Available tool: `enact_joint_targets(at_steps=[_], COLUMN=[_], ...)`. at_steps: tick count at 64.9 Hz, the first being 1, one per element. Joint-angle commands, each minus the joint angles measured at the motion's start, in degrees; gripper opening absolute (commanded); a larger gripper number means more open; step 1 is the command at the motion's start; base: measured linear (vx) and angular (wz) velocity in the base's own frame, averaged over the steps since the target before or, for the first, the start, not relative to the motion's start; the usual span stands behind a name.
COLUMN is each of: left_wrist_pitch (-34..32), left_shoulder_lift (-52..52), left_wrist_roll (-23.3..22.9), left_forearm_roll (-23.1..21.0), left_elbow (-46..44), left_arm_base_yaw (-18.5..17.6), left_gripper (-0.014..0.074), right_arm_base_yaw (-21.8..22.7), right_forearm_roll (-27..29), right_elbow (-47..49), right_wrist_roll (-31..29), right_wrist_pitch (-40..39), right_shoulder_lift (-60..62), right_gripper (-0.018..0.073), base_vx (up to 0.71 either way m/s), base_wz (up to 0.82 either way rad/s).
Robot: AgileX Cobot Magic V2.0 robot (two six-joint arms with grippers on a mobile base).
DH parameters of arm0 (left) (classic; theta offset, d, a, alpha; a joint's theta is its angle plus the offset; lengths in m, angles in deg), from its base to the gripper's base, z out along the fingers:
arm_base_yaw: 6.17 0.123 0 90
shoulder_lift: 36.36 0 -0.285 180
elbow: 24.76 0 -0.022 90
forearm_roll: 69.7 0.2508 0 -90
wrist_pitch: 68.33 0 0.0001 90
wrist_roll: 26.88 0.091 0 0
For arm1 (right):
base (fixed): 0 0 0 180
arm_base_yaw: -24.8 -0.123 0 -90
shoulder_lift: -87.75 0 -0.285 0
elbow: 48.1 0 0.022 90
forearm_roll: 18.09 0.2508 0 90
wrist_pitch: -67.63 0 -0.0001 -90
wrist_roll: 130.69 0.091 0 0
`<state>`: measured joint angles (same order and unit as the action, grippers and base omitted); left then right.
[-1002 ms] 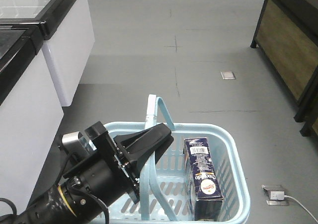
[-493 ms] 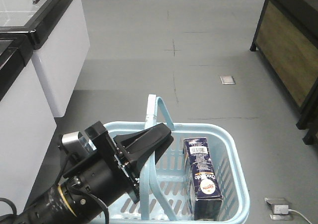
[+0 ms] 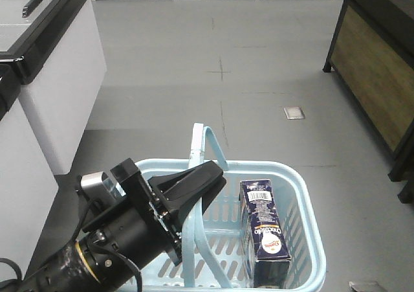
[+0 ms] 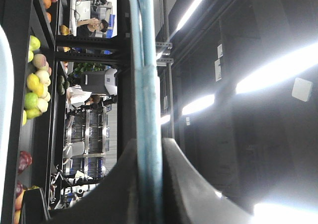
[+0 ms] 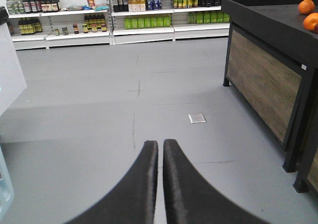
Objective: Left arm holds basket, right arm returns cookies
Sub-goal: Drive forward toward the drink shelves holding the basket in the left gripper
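While my left jaws clamp the handle (image 4: pixel 146 85) of the basket (image 3: pixel 259 166) and my right jaws sit pressed together, empty, the cookies (image 3: pixel 265 230) right of the left jaws look light, stiff, crushable: pinch the long sides.

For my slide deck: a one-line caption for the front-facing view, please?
Left gripper holds the basket by its handle, with the cookies inside.

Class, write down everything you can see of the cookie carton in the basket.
The cookie carton is a dark navy rectangular cardboard-looking box with a white barcode label on its upper end, white lettering and a round white-and-red logo. It sits in the right half of the pale blue basket; nothing grips it.
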<state>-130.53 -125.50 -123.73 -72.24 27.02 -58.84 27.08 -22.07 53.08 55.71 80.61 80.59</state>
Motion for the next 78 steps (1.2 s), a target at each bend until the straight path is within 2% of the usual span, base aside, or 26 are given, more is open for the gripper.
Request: enact_joint_targets(at_steps=[1,37,78], left_wrist_pitch=[-16.5,-16.5,-16.5], left_shoulder_lift=[2.2,2.2,2.2], left_wrist_roll=[-0.2,-0.2,-0.2], left_forearm_roll=[0.0,0.0,0.0], left_elbow=[-1.6,-1.6,-1.6], left_arm_base_yaw=[-0.4,-0.4,-0.4], left_gripper=[-0.0003,-0.0003,-0.0003], right_arm_base_yaw=[0.4,0.4,0.4], right_forearm_roll=[-0.6,-0.6,-0.6], right_elbow=[-1.0,-1.0,-1.0], right_wrist_roll=[-0.2,-0.2,-0.2], right_wrist_pitch=[-4.1,-4.1,-4.1], right_shoulder_lift=[0.7,0.7,0.7], right_gripper=[-0.0006,-0.0006,-0.0006], base_vx=[0.27,0.34,0.46], base_wz=[0.01,0.03,-0.03])
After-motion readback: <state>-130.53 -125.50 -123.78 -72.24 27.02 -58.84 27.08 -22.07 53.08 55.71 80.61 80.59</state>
